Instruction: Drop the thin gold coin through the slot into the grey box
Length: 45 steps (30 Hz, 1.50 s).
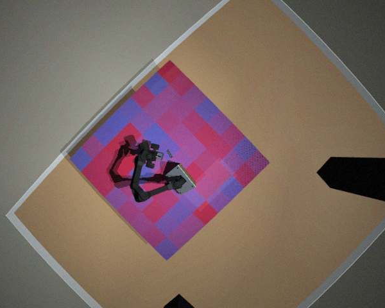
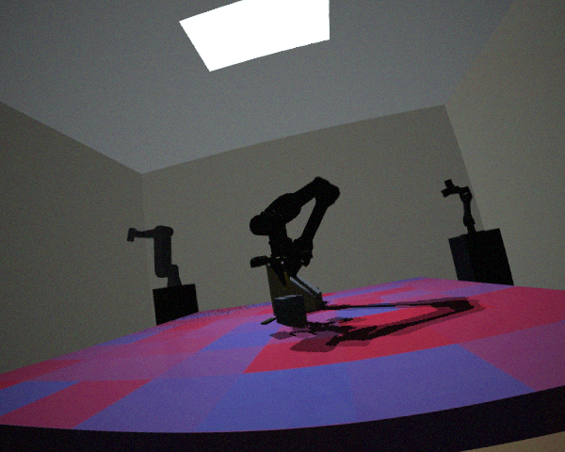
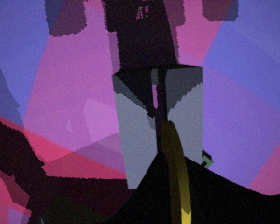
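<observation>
My gripper [image 3: 166, 159] [image 1: 158, 154] is shut on the thin gold coin [image 3: 181, 207] [image 1: 160, 154] and holds it on edge, upright. In the wrist view the grey box [image 3: 135, 138] stands right below and ahead of the coin, and its narrow dark slot [image 3: 158, 93] runs nearly in line with the coin's edge. The coin hangs above the box, clear of the lid. In the exterior view the box [image 2: 289, 310] stands on the mat under the arm. The dark-green holder [image 1: 169, 153] [image 3: 206, 161] lies empty just beside the box.
The arm's base sits on a grey plate [image 1: 185, 184] close to the box. The chequered red and purple mat [image 1: 199, 109] covers the table. Two other dark arms on black stands [image 2: 174, 302] [image 2: 478, 255] stand at the back.
</observation>
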Motion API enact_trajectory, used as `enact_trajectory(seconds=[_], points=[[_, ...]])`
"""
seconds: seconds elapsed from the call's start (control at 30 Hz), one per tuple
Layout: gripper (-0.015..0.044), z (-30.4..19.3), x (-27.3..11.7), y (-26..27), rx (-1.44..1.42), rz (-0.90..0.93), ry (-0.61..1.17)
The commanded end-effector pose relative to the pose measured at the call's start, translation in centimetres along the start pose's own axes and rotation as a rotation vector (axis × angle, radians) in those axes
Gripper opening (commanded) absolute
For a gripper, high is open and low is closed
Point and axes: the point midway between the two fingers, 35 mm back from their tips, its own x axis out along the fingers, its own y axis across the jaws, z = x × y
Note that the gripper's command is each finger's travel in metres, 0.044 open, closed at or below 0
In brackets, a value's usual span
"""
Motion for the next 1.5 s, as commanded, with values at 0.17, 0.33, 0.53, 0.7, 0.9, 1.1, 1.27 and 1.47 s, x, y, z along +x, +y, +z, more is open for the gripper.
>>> enact_trajectory(seconds=[0.17,0.33,0.53,0.7,0.9,1.1,1.27,1.47], points=[[0.0004,0.3,0.0,-0.2,0.002,-0.002,-0.003],[0.0,0.1,0.0,-0.1,0.001,0.0,0.0],[0.0,0.1,0.1,-0.1,0.001,0.0,0.0],[0.0,0.0,0.4,-0.1,0.005,0.0,0.0],[0.0,-0.1,0.7,-0.1,0.009,0.0,0.0],[0.0,0.0,0.9,-0.1,0.008,0.0,0.0],[0.0,0.0,1.2,-0.1,0.006,0.0,0.0],[0.0,0.1,1.5,-0.1,0.005,0.0,-0.001]])
